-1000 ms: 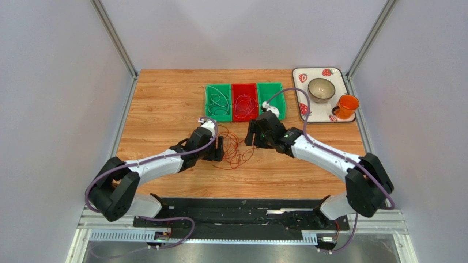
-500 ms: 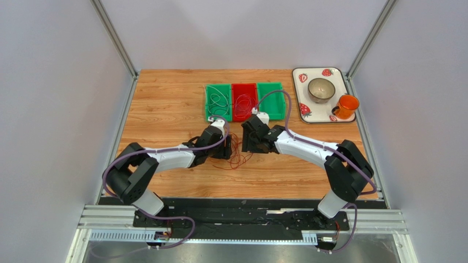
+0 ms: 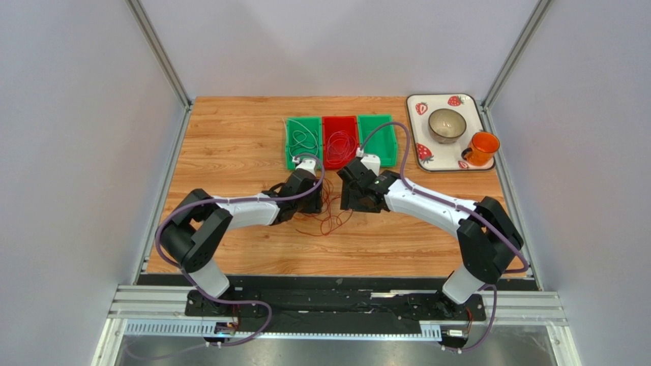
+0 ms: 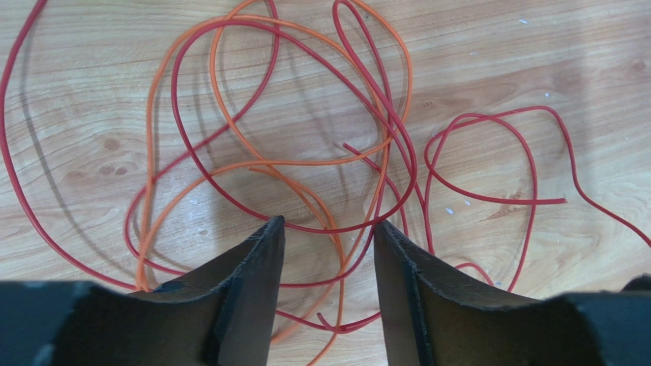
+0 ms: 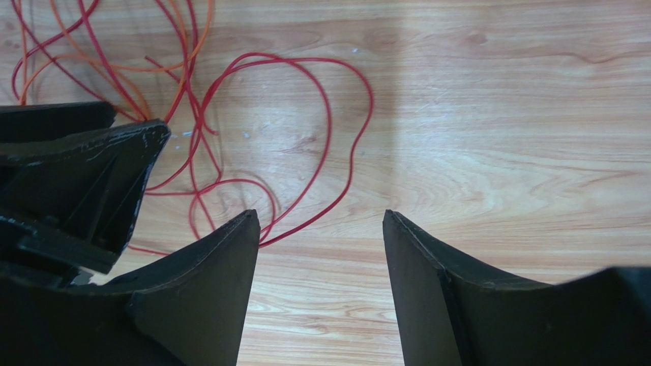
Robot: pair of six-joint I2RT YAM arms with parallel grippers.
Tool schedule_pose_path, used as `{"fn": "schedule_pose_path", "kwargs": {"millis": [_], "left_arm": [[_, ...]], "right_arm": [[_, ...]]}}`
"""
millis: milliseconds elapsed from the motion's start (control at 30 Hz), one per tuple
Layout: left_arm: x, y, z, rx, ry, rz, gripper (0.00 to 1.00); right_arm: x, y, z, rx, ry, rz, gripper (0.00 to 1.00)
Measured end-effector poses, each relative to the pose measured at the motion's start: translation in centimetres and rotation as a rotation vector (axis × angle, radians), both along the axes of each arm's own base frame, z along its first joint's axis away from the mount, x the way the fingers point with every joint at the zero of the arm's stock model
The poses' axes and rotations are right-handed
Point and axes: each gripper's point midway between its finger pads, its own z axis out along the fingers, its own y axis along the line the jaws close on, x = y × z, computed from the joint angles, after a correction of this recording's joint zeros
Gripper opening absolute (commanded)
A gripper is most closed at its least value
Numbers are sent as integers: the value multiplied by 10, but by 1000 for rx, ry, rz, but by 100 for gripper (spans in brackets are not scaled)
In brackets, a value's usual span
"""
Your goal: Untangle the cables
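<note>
A tangle of thin red cables (image 3: 327,214) and orange cables (image 4: 229,164) lies in loose loops on the wooden table between my two grippers. In the left wrist view the red cables (image 4: 397,152) cross over the orange ones. My left gripper (image 4: 327,223) is open right over the tangle, with wires showing between its fingers. My right gripper (image 5: 321,215) is open over bare wood just right of a red loop (image 5: 336,130). The left gripper's fingers (image 5: 84,175) show at the left of the right wrist view. The grippers stand close together in the top view, left (image 3: 313,200) and right (image 3: 350,197).
Three bins stand behind the tangle: a green bin (image 3: 303,145) with pale wire, a red bin (image 3: 340,142) with red wire, and another green bin (image 3: 380,140). A strawberry-pattern tray (image 3: 428,156) at the back right holds a bowl (image 3: 447,124) and an orange cup (image 3: 481,147).
My left gripper has moved right and away from the base, onto the tangle. My right gripper has come down a little and now hovers beside the wires. Both are still open, but the left is closing.
</note>
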Motion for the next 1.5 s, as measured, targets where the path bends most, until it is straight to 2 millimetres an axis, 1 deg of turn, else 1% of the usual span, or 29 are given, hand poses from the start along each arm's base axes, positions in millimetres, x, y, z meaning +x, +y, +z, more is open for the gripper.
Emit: {"fn": "schedule_pose_path", "kwargs": {"millis": [167,300,400,433,600,667,733,767,833,900,1000,1033,1133,1167,1233,1267,1367,1433,1500], "left_arm": [[1,2,-1,5,0,11,51],[1,2,-1,7,-2,15,49],[2,2,-2,8,-2,18,47],[2,2,-2,8,-2,19,47],[2,3,-2,12,-4,25,45],[3,4,-2,13,-4,26,45],[3,4,-2,13,-4,29,43],[3,4,-2,13,-4,29,43],[3,4,-2,13,-4,30,43],[3,4,-2,13,-5,31,42],[3,4,-2,14,-5,32,42],[3,4,-2,14,-5,32,42],[3,4,-2,14,-5,32,42],[3,4,-2,14,-5,32,42],[3,4,-2,15,-4,32,44],[3,4,-2,14,-4,32,48],[3,4,-2,10,-4,32,57],[3,3,-1,5,-7,32,58],[4,2,0,1,-8,33,58]], "right_arm": [[-4,15,-2,65,29,9,58],[-6,23,-12,85,60,17,50],[-8,26,-20,86,83,17,21],[-8,27,-21,87,85,21,0],[-7,29,-21,94,83,18,0],[-6,26,-20,74,78,17,0],[-4,19,-14,37,63,17,0],[-2,16,-9,18,49,17,0],[2,9,9,-12,10,20,0],[8,4,35,-18,-48,26,0],[15,-2,84,7,-156,36,0],[17,-4,105,27,-205,37,0],[19,-12,142,57,-297,34,0],[19,-15,151,59,-320,33,0],[20,-20,161,51,-349,35,0],[20,-21,163,43,-356,37,0],[23,-28,167,-2,-377,50,0],[25,-32,174,-35,-399,57,0],[29,-37,186,-61,-433,61,0]]}}
